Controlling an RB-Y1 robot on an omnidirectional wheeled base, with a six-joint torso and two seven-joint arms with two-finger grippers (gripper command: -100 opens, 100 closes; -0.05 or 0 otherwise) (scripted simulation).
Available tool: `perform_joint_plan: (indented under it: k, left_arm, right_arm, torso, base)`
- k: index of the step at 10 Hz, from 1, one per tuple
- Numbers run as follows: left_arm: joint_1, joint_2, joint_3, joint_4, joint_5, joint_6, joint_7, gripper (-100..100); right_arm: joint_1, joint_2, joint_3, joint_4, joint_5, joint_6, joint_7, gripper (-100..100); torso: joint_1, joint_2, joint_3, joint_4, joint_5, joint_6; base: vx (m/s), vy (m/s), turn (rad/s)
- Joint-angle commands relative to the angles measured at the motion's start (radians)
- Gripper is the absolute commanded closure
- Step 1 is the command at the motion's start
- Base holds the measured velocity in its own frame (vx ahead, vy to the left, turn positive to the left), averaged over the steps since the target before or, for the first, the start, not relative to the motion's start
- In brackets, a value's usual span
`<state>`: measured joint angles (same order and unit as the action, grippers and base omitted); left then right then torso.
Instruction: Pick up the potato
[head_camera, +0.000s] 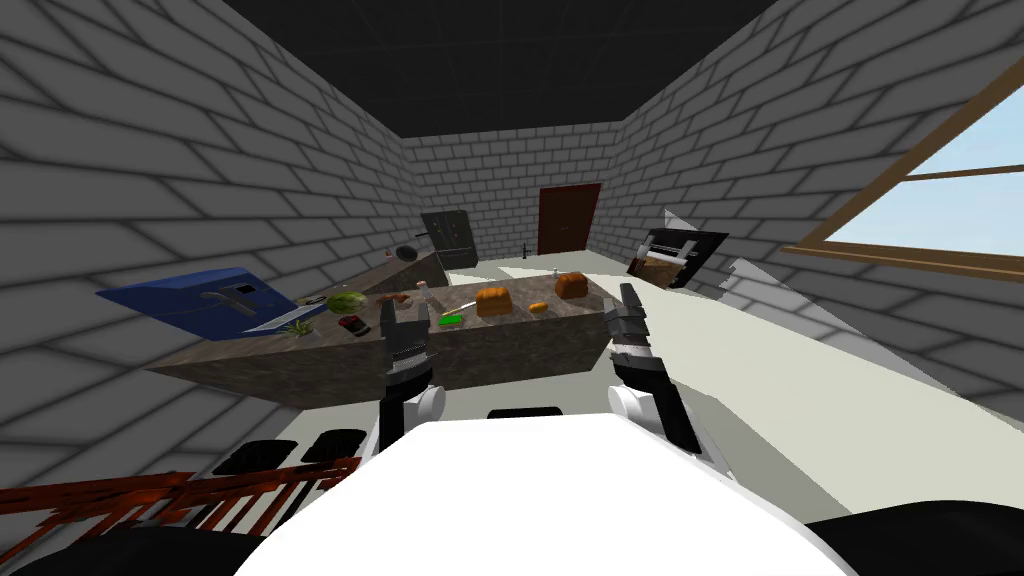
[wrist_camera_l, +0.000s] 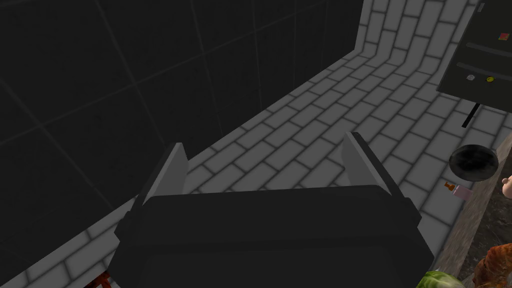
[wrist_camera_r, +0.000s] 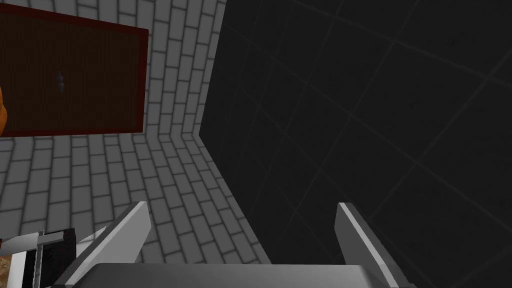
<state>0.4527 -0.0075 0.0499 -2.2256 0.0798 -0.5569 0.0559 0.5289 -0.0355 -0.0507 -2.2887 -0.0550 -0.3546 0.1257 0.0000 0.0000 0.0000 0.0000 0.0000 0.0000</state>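
A small orange-brown lump (head_camera: 538, 306), likely the potato, lies on the dark stone counter (head_camera: 520, 350) between two brown loaves (head_camera: 493, 300) (head_camera: 571, 285). My left gripper (head_camera: 404, 312) is raised in front of the counter's near edge, left of the lump, and it is open with nothing in it (wrist_camera_l: 265, 150). My right gripper (head_camera: 628, 300) is held up by the counter's right end, a little right of the lump. In its wrist view the right gripper (wrist_camera_r: 242, 215) also stands open and empty.
On the counter also lie a watermelon (head_camera: 346, 301), a green item (head_camera: 450, 319) and a knife (head_camera: 462, 307); a pan (wrist_camera_l: 473, 162) sits further back. A blue box (head_camera: 200, 300) stands at the left, a dark fridge (head_camera: 448, 238) and door (head_camera: 568, 218) behind. A red chair (head_camera: 150, 500) is near left.
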Motion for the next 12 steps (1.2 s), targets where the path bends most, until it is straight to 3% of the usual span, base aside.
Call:
perform_joint_plan:
  k: [1, 8, 12]
  left_arm:
    - [0.0, 0.0, 0.0, 0.0, 0.0, 0.0, 0.0, 0]
    - [0.0, 0.0, 0.0, 0.0, 0.0, 0.0, 0.0, 0]
    - [0.0, 0.0, 0.0, 0.0, 0.0, 0.0, 0.0, 0]
  right_arm:
    - [0.001, -0.031, 0.0, 0.015, 0.013, 0.002, 0.007, -100]
    - [0.01, -0.203, 0.005, 0.104, 0.097, 0.016, 0.054, -100]
    - [0.019, -0.324, 0.014, 0.173, 0.161, 0.026, 0.09, -100]
  torso:
    - [0.0, 0.0, 0.0, 0.0, 0.0, 0.0]
    - [0.003, -0.001, 0.0, 0.0, 0.001, 0.0]
    - [0.002, 0.0, 0.0, 0.0, 0.001, 0.0]
  base:
    - [0.002, 0.016, 0.047]
    - [0.005, 0.038, 0.061]
    - [0.006, 0.04, 0.07]
